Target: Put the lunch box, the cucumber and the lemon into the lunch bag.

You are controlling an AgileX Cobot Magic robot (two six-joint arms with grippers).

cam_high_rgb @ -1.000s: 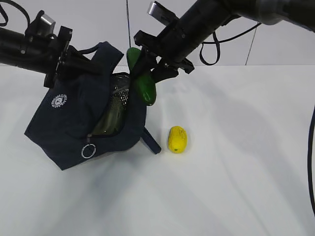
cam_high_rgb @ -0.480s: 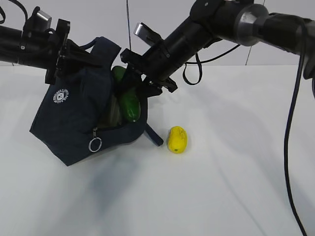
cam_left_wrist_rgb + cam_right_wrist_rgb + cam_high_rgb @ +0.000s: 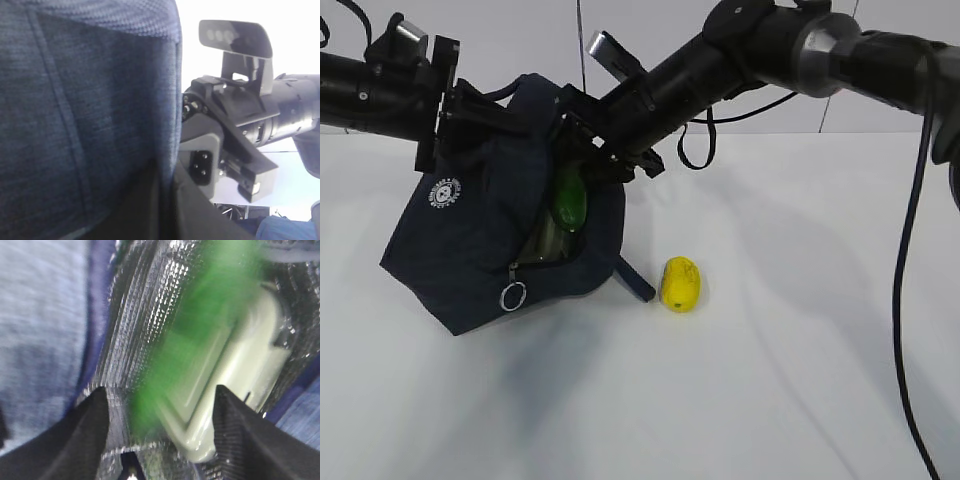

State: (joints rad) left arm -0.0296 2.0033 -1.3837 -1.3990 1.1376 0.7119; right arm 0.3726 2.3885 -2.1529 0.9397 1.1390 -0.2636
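The navy lunch bag (image 3: 470,240) hangs tilted with its mouth open to the right, and fills the left half of the left wrist view (image 3: 75,100). My left gripper (image 3: 485,110) is shut on its top fabric (image 3: 167,200) and holds it up. My right gripper (image 3: 595,150) is at the bag's mouth, open (image 3: 160,425). The green cucumber (image 3: 568,203) is loose between the spread fingers, blurred (image 3: 200,335), partly inside the bag. The lunch box (image 3: 240,365), showing its pale green lid, lies inside against the silver lining. The yellow lemon (image 3: 680,284) lies on the table right of the bag.
The white table (image 3: 770,380) stretches to the front and right. One bag handle (image 3: 632,280) lies on the table between bag and lemon. The zipper's ring pull (image 3: 513,295) hangs at the bag's front. The right arm's wrist (image 3: 235,125) sits close beside the bag.
My right gripper has moved left to the bag's mouth with the cucumber and opened. The cucumber has gone from outside the bag to partly inside. The left gripper has lifted the bag slightly.
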